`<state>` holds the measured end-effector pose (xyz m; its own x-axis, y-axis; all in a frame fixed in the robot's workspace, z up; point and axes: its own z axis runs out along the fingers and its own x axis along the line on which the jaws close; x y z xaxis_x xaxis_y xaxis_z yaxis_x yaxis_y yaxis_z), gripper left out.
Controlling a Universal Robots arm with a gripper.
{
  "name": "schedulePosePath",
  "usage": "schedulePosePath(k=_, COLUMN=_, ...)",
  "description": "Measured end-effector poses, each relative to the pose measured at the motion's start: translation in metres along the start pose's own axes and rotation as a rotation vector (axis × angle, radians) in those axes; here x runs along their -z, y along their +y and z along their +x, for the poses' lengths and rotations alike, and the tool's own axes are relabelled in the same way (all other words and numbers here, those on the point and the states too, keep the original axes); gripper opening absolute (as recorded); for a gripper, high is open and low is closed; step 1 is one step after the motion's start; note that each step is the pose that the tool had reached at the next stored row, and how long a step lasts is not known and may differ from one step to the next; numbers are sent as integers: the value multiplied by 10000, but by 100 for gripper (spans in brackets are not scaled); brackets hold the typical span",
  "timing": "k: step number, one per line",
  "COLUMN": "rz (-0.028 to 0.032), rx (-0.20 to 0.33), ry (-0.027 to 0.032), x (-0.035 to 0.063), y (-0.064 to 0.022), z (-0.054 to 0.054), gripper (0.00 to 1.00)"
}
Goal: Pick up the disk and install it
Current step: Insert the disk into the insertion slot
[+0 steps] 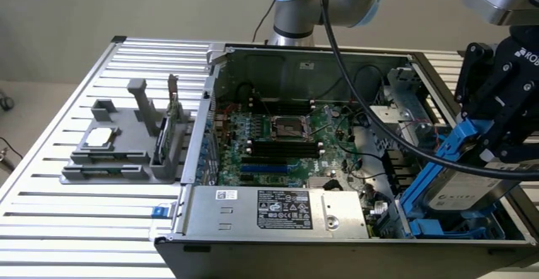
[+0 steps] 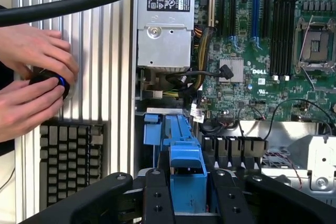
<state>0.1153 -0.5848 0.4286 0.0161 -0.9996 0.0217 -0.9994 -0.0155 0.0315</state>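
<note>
While the end effector point(image 2: 189, 205) was closed on the disk point(image 2: 187, 174), its two black fingers point(image 2: 157, 198) pressed the blue carrier from both sides. Near them, a person's hands point(image 2: 31, 51) rested on a small black device point(image 2: 48, 77), just beside a black keyboard point(image 2: 71, 161).

From the exterior view, the end effector point(image 1: 501, 143) held the disk point(image 1: 461, 187) tilted. The lower end of the disk reached the blue drive bay point(image 1: 438, 230) in the near corner of the computer case point(image 1: 295, 61), on the exterior view's right. I could not tell if it was seated.

Beside the bay, the silver power supply point(image 1: 278, 209) lay along the near wall. Behind it was the green motherboard point(image 1: 278, 143) with its CPU socket point(image 1: 286, 126). On the exterior view's left, a grey fixture point(image 1: 118, 156) stood on the slatted table point(image 1: 59, 228). Farthest, the robot arm point(image 1: 329, 1) rose behind the case.
</note>
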Motion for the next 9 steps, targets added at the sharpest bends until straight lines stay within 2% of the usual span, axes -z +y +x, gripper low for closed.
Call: schedulePosePath(k=9, rz=-4, rx=-148, ry=-6, x=-47, y=-1, z=-1, gripper=33)
